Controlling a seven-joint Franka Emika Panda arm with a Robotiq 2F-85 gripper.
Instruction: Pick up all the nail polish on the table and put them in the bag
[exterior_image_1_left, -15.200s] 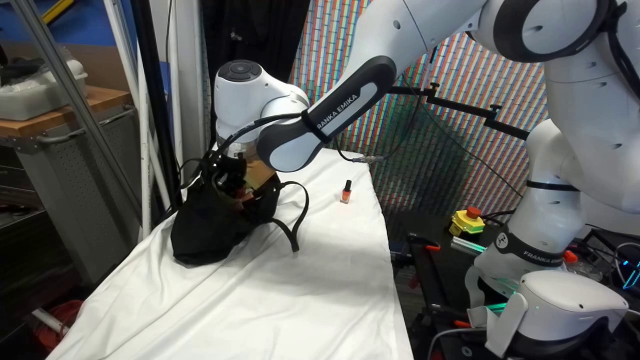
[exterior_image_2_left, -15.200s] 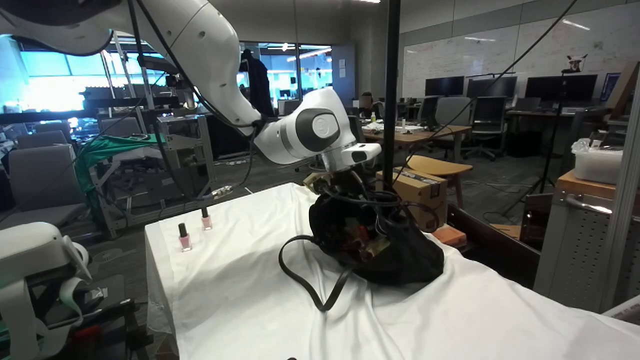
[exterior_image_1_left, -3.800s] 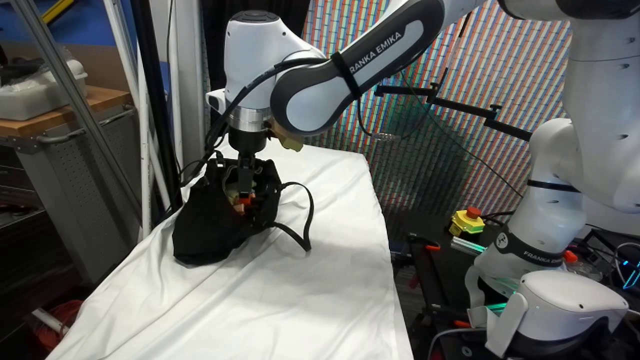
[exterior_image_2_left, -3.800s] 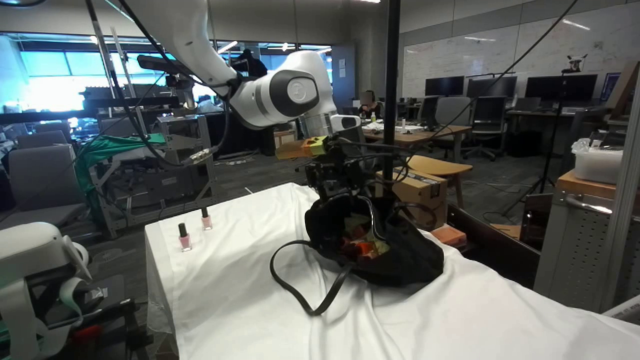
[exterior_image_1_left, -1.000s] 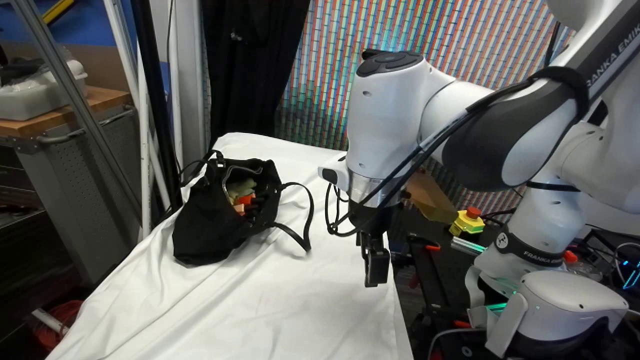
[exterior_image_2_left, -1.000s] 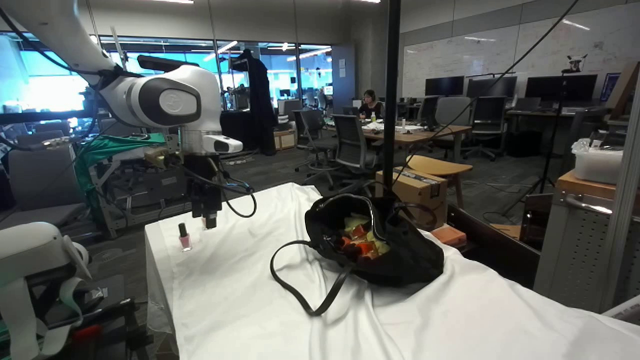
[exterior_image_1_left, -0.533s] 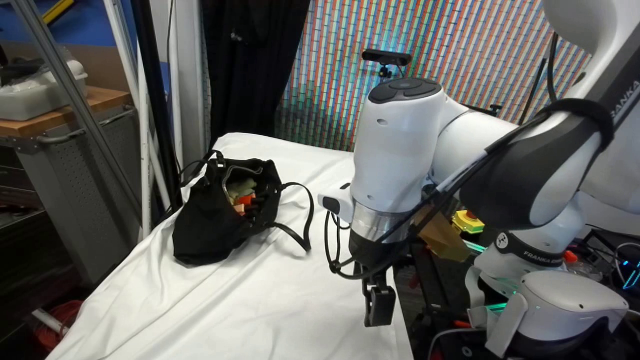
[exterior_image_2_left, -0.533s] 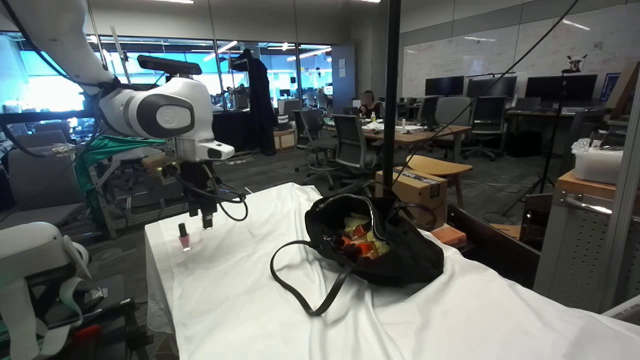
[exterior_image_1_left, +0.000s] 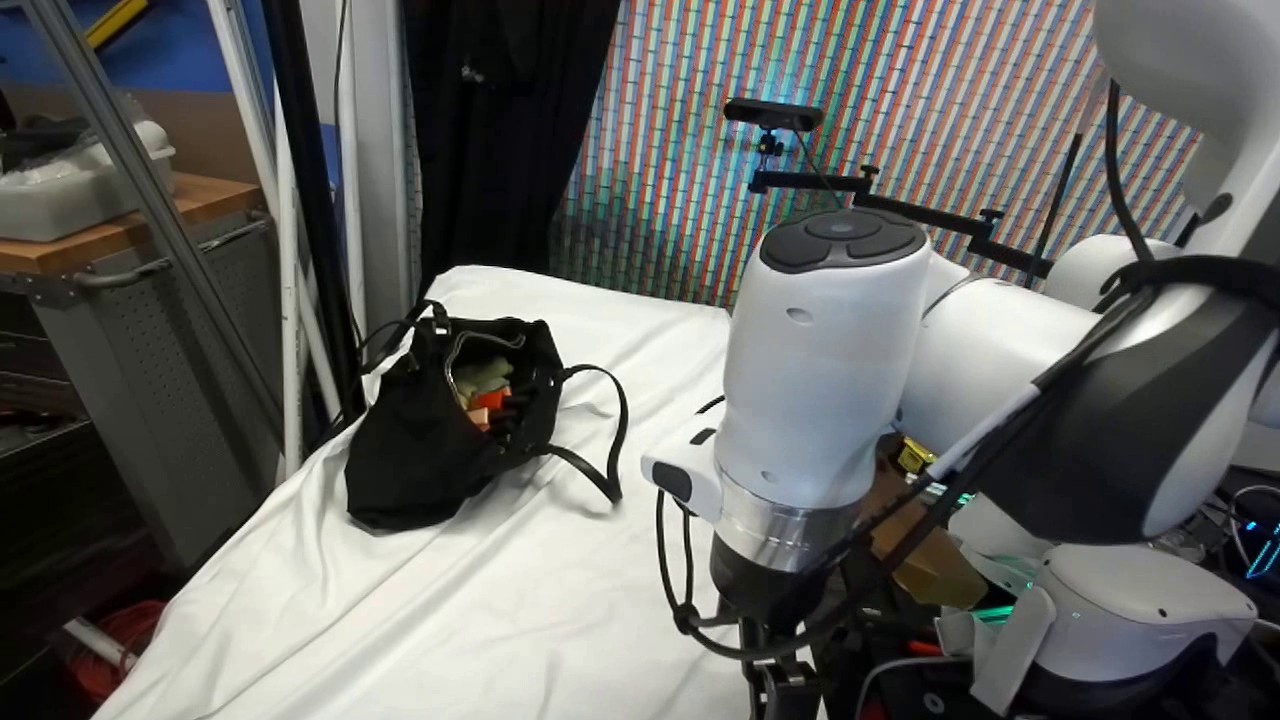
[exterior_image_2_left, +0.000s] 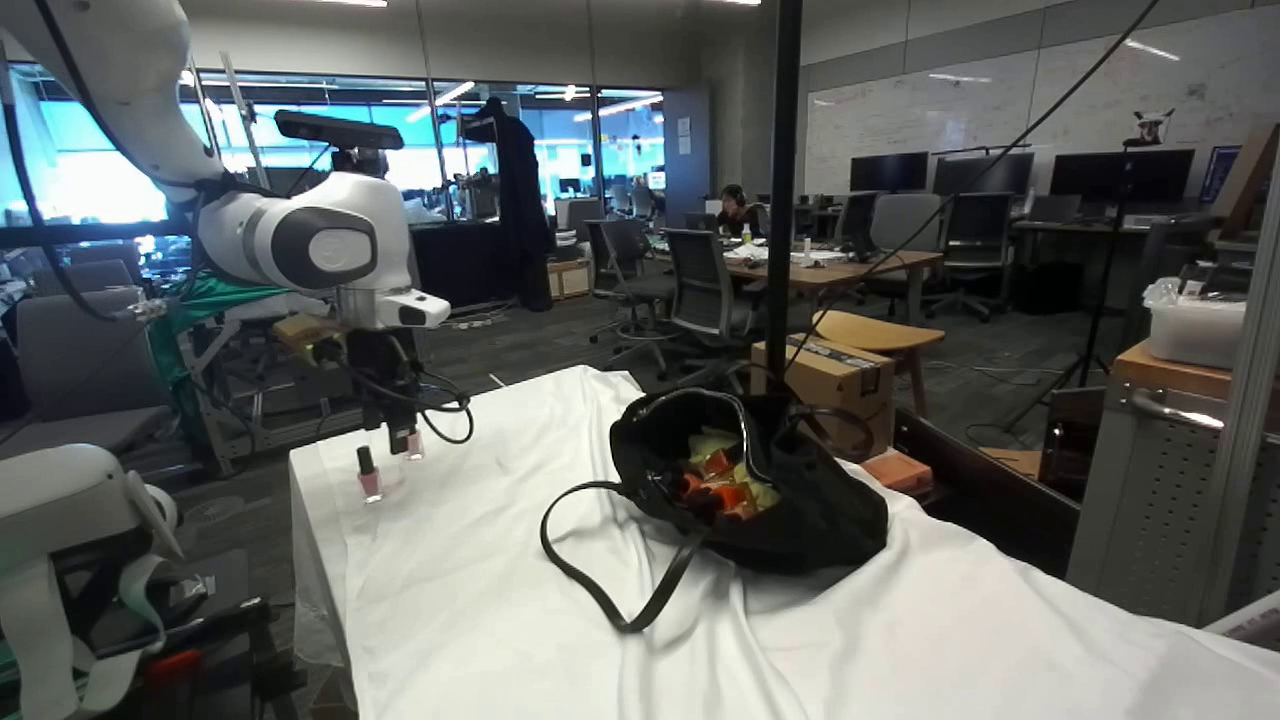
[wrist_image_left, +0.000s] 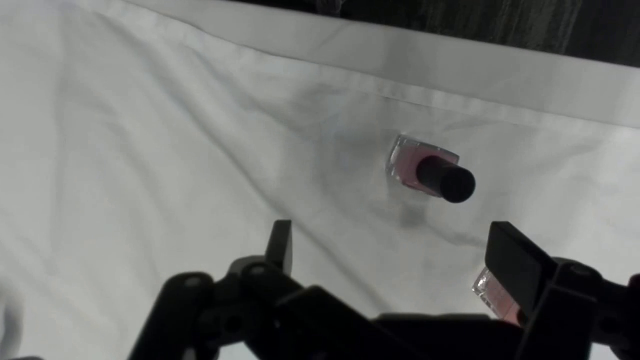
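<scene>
tool (wrist_image_left: 390, 241), jaws apart, hangs near 2 nail polish bottles (wrist_image_left: 425, 167) (wrist_image_left: 495, 297).

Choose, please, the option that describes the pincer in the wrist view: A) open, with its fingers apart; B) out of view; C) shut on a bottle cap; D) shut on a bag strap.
A: the wrist view shows the fingers of the pincer standing well apart, with white cloth visible between them and a nail polish bottle standing free of them.
</scene>
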